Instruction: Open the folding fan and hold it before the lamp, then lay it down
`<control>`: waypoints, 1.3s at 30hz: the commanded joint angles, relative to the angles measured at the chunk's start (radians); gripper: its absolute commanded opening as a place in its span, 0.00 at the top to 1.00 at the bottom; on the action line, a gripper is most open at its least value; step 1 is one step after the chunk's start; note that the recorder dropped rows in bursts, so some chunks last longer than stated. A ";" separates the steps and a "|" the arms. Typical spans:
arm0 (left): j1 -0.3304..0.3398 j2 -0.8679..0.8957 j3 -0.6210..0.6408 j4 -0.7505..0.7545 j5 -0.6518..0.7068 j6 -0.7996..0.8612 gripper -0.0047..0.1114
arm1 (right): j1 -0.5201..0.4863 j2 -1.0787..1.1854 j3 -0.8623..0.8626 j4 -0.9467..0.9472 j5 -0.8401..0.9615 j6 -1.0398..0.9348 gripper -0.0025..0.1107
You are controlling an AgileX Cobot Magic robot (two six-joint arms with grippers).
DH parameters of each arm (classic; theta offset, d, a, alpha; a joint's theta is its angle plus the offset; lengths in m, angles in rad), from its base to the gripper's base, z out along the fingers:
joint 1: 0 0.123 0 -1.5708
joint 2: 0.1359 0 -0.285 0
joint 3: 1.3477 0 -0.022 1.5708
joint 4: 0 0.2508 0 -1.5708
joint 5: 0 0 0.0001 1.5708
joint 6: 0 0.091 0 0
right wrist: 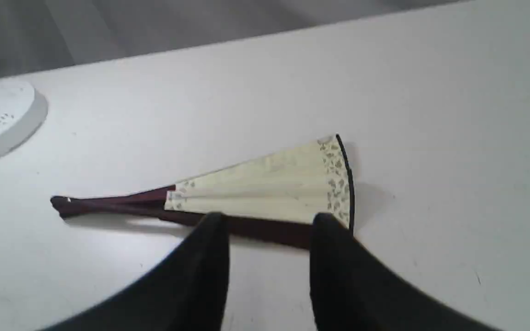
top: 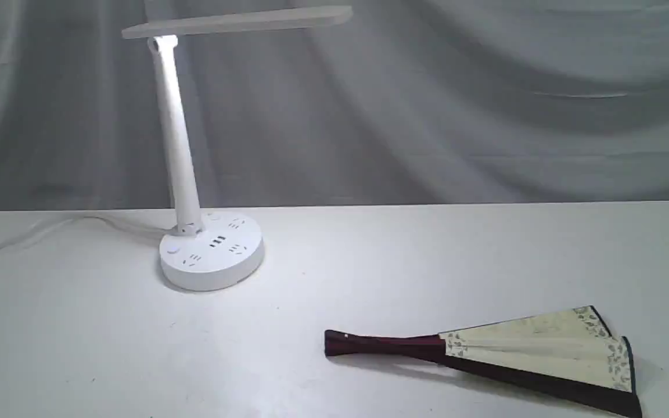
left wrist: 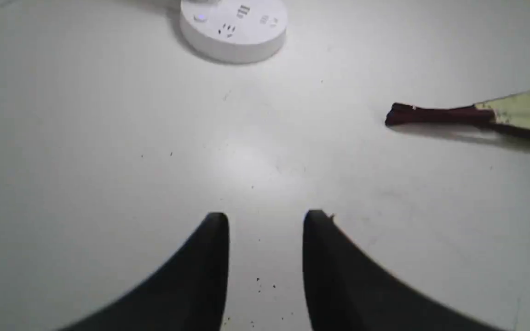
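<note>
The folding fan [top: 538, 351] lies flat on the white table at the front right, spread only a little, cream paper to the right and its maroon pivot end [top: 334, 342] pointing left. The white lamp [top: 209, 252] stands at the back left, its flat head reaching right. Neither gripper shows in the exterior view. In the right wrist view my right gripper [right wrist: 267, 220] hovers open just short of the fan [right wrist: 265, 184], nothing between its fingers. In the left wrist view my left gripper [left wrist: 265, 218] is open over bare table, the fan's handle [left wrist: 435, 115] off to one side and the lamp base [left wrist: 233, 27] beyond.
A white cable [top: 32, 232] runs from the lamp base off the left edge of the table [top: 369, 261]. A grey draped curtain [top: 485, 98] hangs behind the table's far edge.
</note>
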 commanded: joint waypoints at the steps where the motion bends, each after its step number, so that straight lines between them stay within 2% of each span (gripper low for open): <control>1: 0.002 0.118 -0.037 0.006 0.007 0.064 0.71 | -0.005 0.061 -0.008 -0.003 0.009 -0.059 0.70; 4: 0.002 0.215 -0.057 0.006 0.007 0.066 0.71 | -0.005 0.098 -0.008 -0.003 0.009 -0.129 0.70; 11: 0.002 0.412 -0.056 -0.050 -0.011 0.117 0.71 | -0.005 0.112 -0.008 0.000 -0.048 -0.128 0.70; 17: -0.003 0.495 -0.059 -0.054 -0.041 0.117 0.72 | -0.005 0.128 -0.001 0.015 0.005 -0.119 0.70; 26: -0.122 0.578 -0.132 0.075 -0.051 0.082 0.74 | -0.005 0.253 -0.001 0.018 0.057 -0.119 0.71; 34: -0.218 0.731 -0.210 0.079 -0.068 0.077 0.74 | -0.005 0.309 -0.001 0.026 0.068 -0.099 0.71; 39: -0.286 0.832 -0.251 0.077 -0.134 0.077 0.74 | -0.005 0.309 -0.001 0.024 0.083 -0.066 0.71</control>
